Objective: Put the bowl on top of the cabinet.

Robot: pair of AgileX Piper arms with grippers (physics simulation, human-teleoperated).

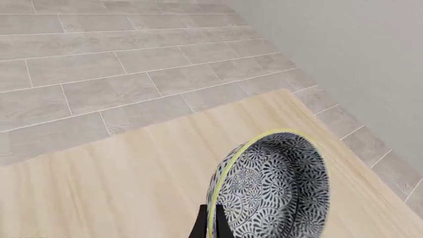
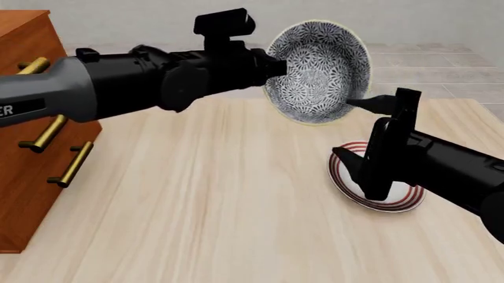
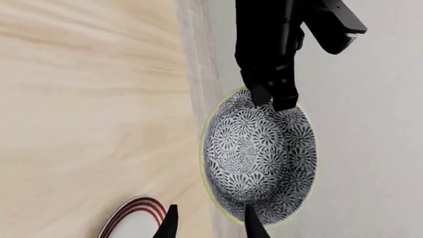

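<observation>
Bowl (image 2: 319, 73), deep and round, white under a dense blue-black floral pattern with a pale yellowish rim, hangs in the air above the far part of the counter (image 2: 212, 200), tipped on its side so its patterned inside faces the front camera. My left claw (image 2: 277, 66) grips it at the rim, clenched on the bowl's edge; in my left wrist view both dark fingertips show at the bottom border, one on each side of the rim, the rest cut off. The bowl's lower part is also cut off there.

My right claw (image 3: 208, 225) sits just beside the bowl's opposite rim, its two thin dark fingertips (image 3: 170, 223) spread apart and holding nothing. I cannot tell whether a tip touches the rim.

Below the bowl, a flat white plate (image 2: 393, 197) with red rings lies on the counter, largely hidden behind my right arm in the front view.

The counter is pale wood with a fine straight grain. At its left edge stands the cabinet (image 2: 28, 141), reddish-brown wood with brass bar handles (image 2: 71, 165), well apart from the bowl; my left arm covers part of its front and the frame cuts off its left side. Beyond the counter lie grey plank floor tiles (image 1: 99, 64) and a plain pale wall (image 1: 357, 54).
</observation>
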